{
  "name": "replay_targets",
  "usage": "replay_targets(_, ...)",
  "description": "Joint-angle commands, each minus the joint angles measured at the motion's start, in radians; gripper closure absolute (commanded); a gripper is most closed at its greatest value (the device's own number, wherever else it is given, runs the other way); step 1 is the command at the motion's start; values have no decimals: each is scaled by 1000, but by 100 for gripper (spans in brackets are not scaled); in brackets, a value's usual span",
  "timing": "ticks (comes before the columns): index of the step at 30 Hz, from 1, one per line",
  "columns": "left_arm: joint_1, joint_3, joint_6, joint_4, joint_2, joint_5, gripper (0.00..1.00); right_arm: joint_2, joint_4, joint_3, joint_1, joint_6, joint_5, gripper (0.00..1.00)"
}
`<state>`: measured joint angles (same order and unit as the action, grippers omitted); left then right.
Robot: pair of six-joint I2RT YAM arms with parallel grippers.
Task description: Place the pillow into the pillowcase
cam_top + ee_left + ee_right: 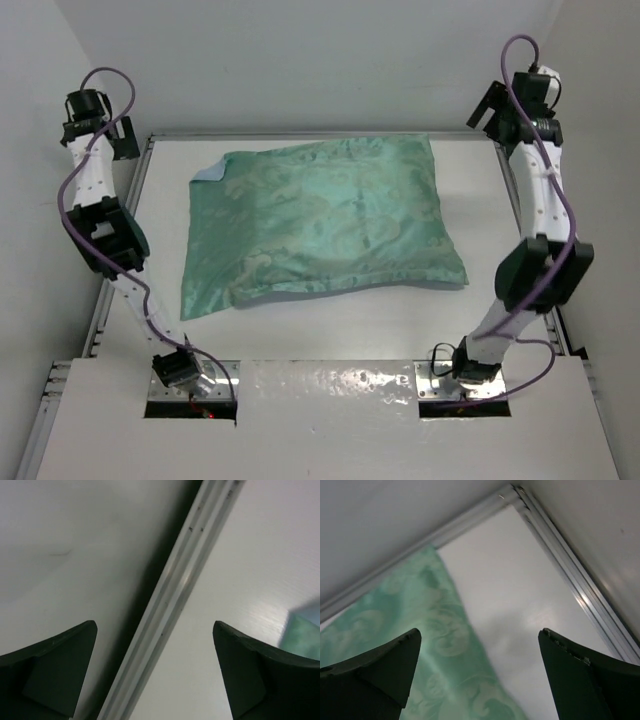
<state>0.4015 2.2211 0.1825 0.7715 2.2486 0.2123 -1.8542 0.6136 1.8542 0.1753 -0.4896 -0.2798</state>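
Lab test cell: white panel walls [300, 60], aluminium-railed table [330, 330].

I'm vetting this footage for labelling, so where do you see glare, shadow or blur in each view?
Top external: sharp, glare patch on the near white board, soft sheen on the pillowcase. Left wrist: dark shadow band beside the aluminium rail, left end effector blurred at the edges. Right wrist: faint grey shadow on the table, right end effector soft too.

walls [300, 60]: plain white | table [330, 320]: white, aluminium-railed | light: even
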Motion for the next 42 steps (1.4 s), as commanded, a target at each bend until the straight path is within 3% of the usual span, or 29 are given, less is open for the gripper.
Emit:
replay_targets(1, -33, -177, 38, -29, -207, -204, 0, 176, -15, -129, -16, 42, 155, 1)
replay_targets(2, -35, -239, 66, -64, -265, -284, 1, 217, -37, -197, -17, 40, 174, 1)
replay_targets(4, -65, -368, 159, -89, -303, -423, 18, 338, -133, -395, -25, 28, 249, 1)
replay_targets(5, -88, -394, 194, -103, -322, -433, 28, 374, -168, -514, -33, 26, 270, 1)
replay_targets(7, -181, -435, 326, -101, -322, -391, 33, 458, -254, -607, -88, 35, 307, 1)
replay_targets(11, -306, -480, 403, -249, -276, -231, 27, 498, -311, -737, -241, 62, 329, 1)
replay_targets(14, -317, -324, 359, -249, -115, -172, 28, 490, -345, -806, -315, 37, 334, 1)
replay_targets(15, -317, -202, 357, -226, -62, -169, 28, 486, -377, -825, -332, 7, 338, 1)
replay_targets(18, -319, -32, 383, -152, 107, -179, 28, 460, -428, -889, -359, -14, 335, 1)
replay_targets(28, -336, -25, 379, -343, 296, 36, 30, 286, -399, -1010, -376, -83, 251, 1)
replay_targets(33, -262, 66, 292, -439, 389, 281, 38, 250, -365, -1033, -375, -60, 191, 1)
replay_targets(35, -209, 208, 205, -397, 439, 292, 37, 234, -348, -1038, -375, -49, 180, 1)
replay_targets(37, -126, 242, 149, -371, 463, 268, 39, 211, -338, -1046, -373, -43, 177, 1)
replay_targets(42, -79, 27, 141, -394, 262, 89, 39, 208, -334, -1044, -375, -12, 200, 1)
